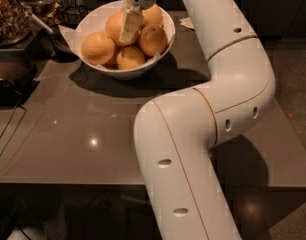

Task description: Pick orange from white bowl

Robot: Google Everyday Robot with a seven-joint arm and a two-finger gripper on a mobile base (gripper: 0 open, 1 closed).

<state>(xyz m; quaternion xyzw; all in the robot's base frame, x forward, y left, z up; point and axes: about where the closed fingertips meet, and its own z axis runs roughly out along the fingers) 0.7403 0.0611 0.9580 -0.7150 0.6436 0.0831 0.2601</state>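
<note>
Right now, in my one camera view, the gripper point(129, 28) sits at the top of the orange pile in the white bowl point(127, 74), which stands at the back of the table point(93, 129), left of centre. Its tip lies over the right side of the topmost orange point(114, 26). Whether it is open or clamped on that fruit I cannot tell. Other oranges point(98, 48) crowd around it, left, near and right. The arm point(233, 84) reaches in from the right.

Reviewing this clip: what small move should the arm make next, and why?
Probably ease the gripper slightly lower around the top orange in the white bowl: it sits at the top of the piled oranges, touching that one, and nothing looks lifted yet.
</note>
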